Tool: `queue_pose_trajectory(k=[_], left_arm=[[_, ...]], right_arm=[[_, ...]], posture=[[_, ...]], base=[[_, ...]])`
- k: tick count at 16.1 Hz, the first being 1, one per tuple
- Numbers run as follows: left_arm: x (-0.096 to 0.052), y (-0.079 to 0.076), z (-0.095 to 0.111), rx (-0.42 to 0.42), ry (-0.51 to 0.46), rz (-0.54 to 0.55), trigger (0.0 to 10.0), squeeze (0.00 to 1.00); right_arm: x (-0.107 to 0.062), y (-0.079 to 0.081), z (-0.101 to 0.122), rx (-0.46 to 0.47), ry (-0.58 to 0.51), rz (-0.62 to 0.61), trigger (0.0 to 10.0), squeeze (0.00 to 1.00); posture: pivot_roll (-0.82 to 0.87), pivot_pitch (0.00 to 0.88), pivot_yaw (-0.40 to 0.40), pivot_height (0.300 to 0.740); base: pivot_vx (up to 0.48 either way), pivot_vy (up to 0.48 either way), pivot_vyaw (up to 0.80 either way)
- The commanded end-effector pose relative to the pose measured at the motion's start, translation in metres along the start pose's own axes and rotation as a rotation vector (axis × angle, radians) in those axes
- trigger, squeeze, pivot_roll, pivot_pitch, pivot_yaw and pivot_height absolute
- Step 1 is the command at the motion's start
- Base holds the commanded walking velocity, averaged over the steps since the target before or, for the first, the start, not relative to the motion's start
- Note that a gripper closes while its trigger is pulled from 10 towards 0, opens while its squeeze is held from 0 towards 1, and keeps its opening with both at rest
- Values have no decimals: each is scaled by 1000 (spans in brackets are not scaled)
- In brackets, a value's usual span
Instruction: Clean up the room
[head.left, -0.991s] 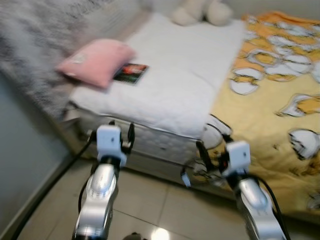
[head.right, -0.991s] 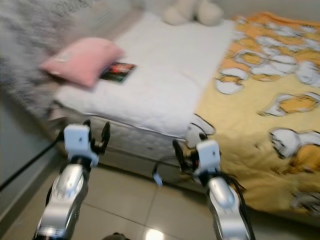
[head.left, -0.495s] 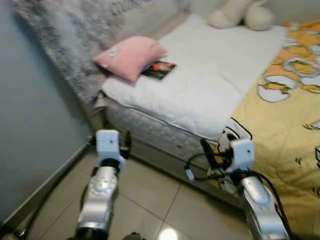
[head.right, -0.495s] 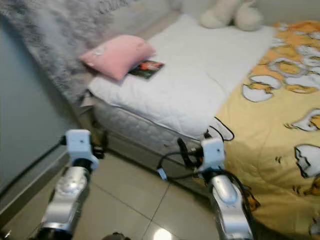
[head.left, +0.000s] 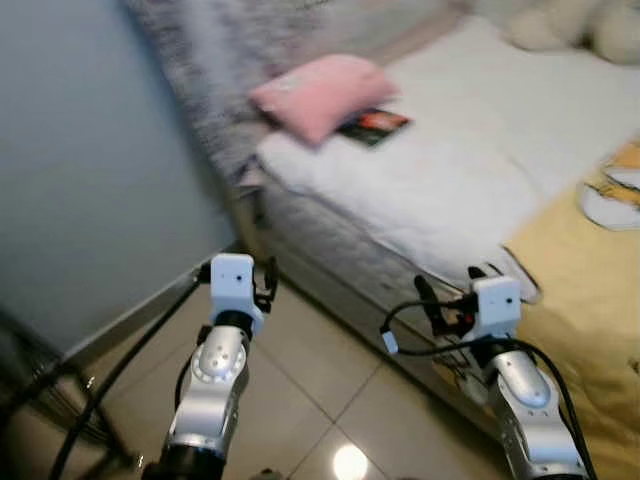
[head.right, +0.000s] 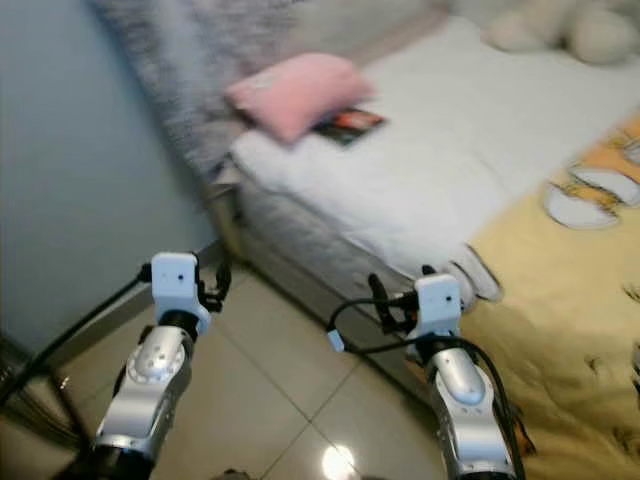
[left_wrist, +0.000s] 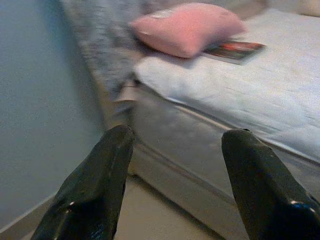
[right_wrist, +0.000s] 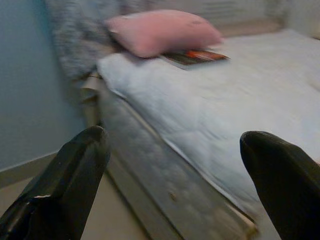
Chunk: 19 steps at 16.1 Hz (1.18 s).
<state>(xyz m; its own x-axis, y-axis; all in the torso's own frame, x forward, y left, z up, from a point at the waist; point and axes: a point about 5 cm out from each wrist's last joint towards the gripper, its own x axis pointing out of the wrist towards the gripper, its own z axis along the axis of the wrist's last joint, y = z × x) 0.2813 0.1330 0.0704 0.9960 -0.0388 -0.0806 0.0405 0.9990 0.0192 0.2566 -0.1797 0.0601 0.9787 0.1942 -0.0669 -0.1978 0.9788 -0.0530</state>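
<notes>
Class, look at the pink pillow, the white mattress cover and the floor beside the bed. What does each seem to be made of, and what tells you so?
Pink pillow: probably soft matte fabric, plump with rounded edges. White mattress cover: likely quilted cloth; it looks puffy and dull, though blur hides the stitching. Floor: apparently glazed tile, with straight joint lines and a bright light reflection.

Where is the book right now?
In the left eye view the book lies on the white bed, far ahead between the two arms, its edge tucked right beside the pink pillow near the mattress's corner.
</notes>
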Motion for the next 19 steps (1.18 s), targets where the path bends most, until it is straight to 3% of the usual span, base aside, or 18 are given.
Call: queue_pose_trajectory(k=[1, 5, 7, 8, 10, 14, 17, 19], left_arm=[[2, 10, 0, 23, 2, 38, 10000, 0], [-3, 6, -8, 82, 52, -21, 10000, 0], [-25, 3, -32, 142, 206, -158, 10000, 0], [-34, 8, -36, 101, 225, -153, 10000, 0], [-30, 3, -25, 45, 166, -164, 10000, 0], [-18, -9, 3, 25, 52, -141, 10000, 0], [-16, -5, -1, 20, 70, -85, 10000, 0], [-18, -4, -5, 35, 89, -52, 10000, 0]], right_arm=[[4, 8, 0, 13, 2, 30, 10000, 0], [3, 8, -5, 12, 17, 37, 10000, 0], [-1, 5, -4, 2, 16, 39, 10000, 0], [-3, 3, -4, -3, 16, 40, 10000, 0], [-5, 2, -6, -5, 22, 40, 10000, 0], [-2, 5, -7, -4, 23, 64, 10000, 0], [-1, 5, -6, -7, 22, 79, 10000, 0], [-1, 4, -7, -6, 26, 81, 10000, 0]], posture=[[-136, 0, 59, 723], [-137, 0, 64, 723], [-147, 0, 67, 723], [-149, 0, 69, 723], [-144, 0, 67, 723], [-142, 0, 64, 723], [-145, 0, 57, 723], [-140, 0, 52, 723]], base=[[0, 0, 575], [0, 0, 580], [0, 0, 575], [0, 0, 575], [0, 0, 581], [0, 0, 580], [471, 0, 577], [0, 0, 578]])
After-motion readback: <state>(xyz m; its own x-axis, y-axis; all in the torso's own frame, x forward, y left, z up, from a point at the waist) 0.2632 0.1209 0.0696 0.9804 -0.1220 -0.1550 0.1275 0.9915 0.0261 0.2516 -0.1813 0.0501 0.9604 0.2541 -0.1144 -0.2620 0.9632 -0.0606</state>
